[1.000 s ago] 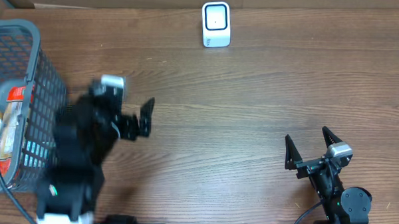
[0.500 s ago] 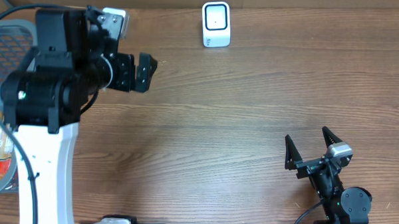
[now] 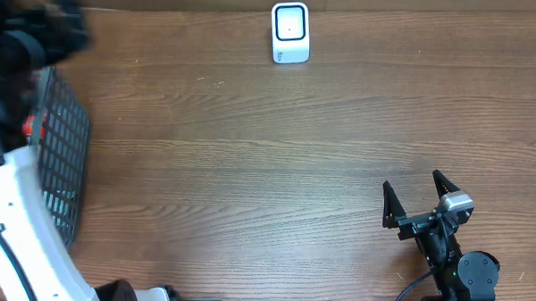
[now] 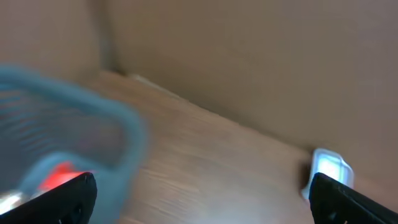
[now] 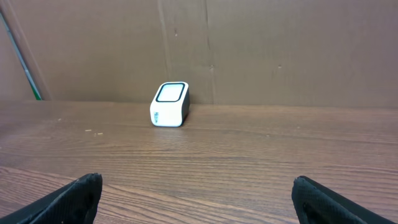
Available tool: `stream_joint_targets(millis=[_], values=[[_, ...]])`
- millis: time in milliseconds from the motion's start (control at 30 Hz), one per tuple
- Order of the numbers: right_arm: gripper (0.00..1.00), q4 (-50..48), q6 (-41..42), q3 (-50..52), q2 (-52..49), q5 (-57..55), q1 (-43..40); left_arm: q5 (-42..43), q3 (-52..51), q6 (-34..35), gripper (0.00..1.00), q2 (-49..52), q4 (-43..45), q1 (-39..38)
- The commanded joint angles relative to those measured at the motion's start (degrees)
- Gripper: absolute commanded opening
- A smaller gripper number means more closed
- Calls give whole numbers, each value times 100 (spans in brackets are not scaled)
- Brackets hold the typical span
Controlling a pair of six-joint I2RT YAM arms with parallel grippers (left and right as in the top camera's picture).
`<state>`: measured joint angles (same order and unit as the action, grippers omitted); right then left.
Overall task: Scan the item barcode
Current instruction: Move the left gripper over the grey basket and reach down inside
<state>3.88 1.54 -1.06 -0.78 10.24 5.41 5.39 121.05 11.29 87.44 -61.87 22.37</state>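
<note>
The white barcode scanner (image 3: 290,32) stands at the table's far edge; it also shows in the right wrist view (image 5: 169,104) and, blurred, in the left wrist view (image 4: 329,170). A red-labelled item (image 3: 29,125) lies in the blue wire basket (image 3: 64,152) at the left, and is a red blur (image 4: 59,175) in the left wrist view. My left arm (image 3: 26,35) is a dark blur above the basket's far end. Its gripper (image 4: 202,208) is open and empty. My right gripper (image 3: 412,184) rests open and empty near the front right.
A brown cardboard wall runs behind the table's far edge. The basket's rim (image 4: 127,134) curves through the left wrist view. Bare wood table (image 3: 277,160) lies between basket, scanner and right arm.
My left arm has swung from the front left up and leftward, out over the basket's far end. The right arm has not moved. Both grippers stay open.
</note>
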Motion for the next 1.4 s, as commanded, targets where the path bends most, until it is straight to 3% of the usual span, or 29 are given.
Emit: stream_joint_targets(millis=[0, 167, 433, 700, 800, 867, 967, 1167, 1300, 1367], values=[[100, -28, 20, 61, 61, -33, 48, -208, 96, 566, 100, 210, 44, 702], [100, -28, 20, 61, 61, -33, 48, -966, 87, 553, 100, 603, -70, 1377], [100, -28, 20, 61, 61, -33, 48, -573, -122, 608, 100, 1294, -70, 2168], [100, -28, 20, 61, 61, -33, 48, 216, -457, -1475, 94, 2015, 109, 2299], [100, -28, 20, 61, 61, -33, 48, 212, -601, -1853, 94, 2282, 81, 2299], [100, -28, 20, 61, 61, -33, 48, 153, -723, -2063, 83, 2428, 26, 2299], [100, -28, 20, 61, 61, -33, 48, -236, -1051, -2072, 81, 2540, 101, 2304], [100, -28, 20, 61, 61, -33, 48, -306, -1884, -2369, 87, 2542, 638, 2476], [100, -28, 20, 61, 61, -33, 48, -293, -2391, -2669, 99, 2546, 1156, 2656], [100, -28, 20, 61, 61, -33, 48, -275, -2612, -2804, 100, 2551, 1519, 2730]])
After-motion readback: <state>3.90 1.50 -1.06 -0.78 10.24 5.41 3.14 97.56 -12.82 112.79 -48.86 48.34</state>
